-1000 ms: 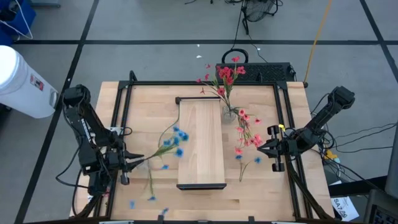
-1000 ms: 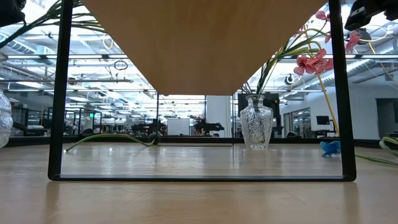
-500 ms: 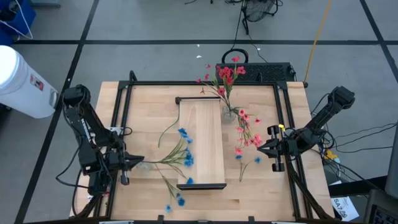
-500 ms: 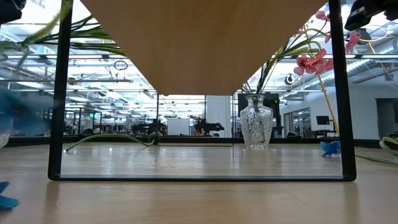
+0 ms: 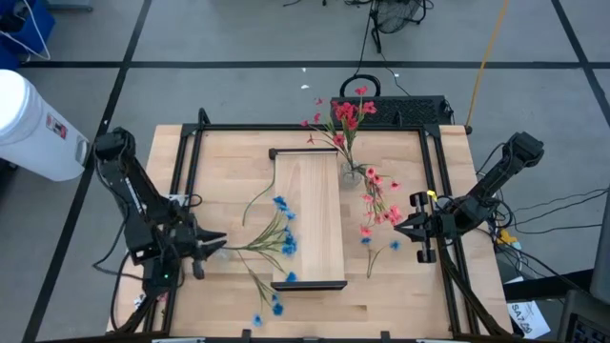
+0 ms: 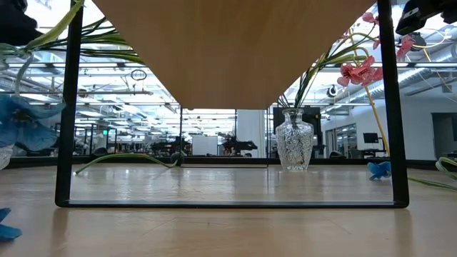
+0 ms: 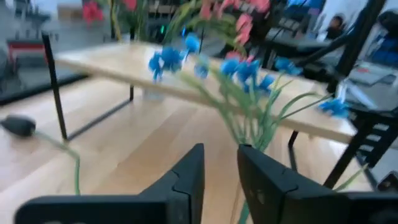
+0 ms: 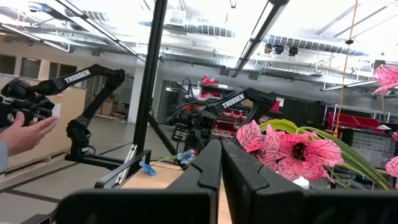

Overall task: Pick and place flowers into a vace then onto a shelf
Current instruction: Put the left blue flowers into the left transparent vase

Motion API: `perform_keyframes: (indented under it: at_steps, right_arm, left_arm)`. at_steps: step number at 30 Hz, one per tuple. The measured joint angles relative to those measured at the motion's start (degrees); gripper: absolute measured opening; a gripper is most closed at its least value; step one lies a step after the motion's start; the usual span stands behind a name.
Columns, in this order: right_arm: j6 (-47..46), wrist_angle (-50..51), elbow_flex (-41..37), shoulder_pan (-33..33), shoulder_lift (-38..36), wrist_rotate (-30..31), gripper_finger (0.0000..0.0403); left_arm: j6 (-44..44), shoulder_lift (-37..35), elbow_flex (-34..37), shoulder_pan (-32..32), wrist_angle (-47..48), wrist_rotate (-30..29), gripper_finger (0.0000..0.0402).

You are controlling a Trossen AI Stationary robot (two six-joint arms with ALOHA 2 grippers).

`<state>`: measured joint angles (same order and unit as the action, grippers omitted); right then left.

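The shelf [image 5: 308, 217], the largest piece, is standing between our two grippers on the table [image 5: 219, 157], a raised plank on dark legs. Out past it from the left jaws, the glass vase [image 5: 351, 172] is already carrying red-pink flowers [image 5: 345, 114] at the shelf's far corner.

We are working with the left gripper [image 5: 203, 246] on the blue flowers [image 5: 274, 234]: the stem end is sitting between its jaws, which are opening around it, while the blossoms are fanning out ahead of the fingertips toward the shelf's edge. We are judging this spray to be light, springy and top-heavy, so it is likely swinging and drooping; gripping low on the bare stem seems best, never on the fragile blossoms.

The right gripper [image 5: 416, 227] is waiting beside more red-pink sprays [image 5: 374, 205]; its jaws appear pressed together, and whether a stem is caught between them we cannot tell.
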<state>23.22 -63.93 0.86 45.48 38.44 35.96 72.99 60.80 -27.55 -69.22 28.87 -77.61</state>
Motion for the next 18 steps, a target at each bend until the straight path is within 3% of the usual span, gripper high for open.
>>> perform_keyframes:
  at_steps: [9, 18]
  right_arm:
    - [0.00, 0.01, 0.00, 0.00, -0.02, -0.02, 0.0009]
    - [0.00, 0.12, -0.02, 0.00, -0.02, -0.02, 0.0009]
  left_arm:
    - [-23.74, -8.86, -0.09, 10.97, -14.35, 15.96, 0.0167]
    - [-33.45, -10.37, -0.70, 20.80, -19.66, 29.42, 0.0204]
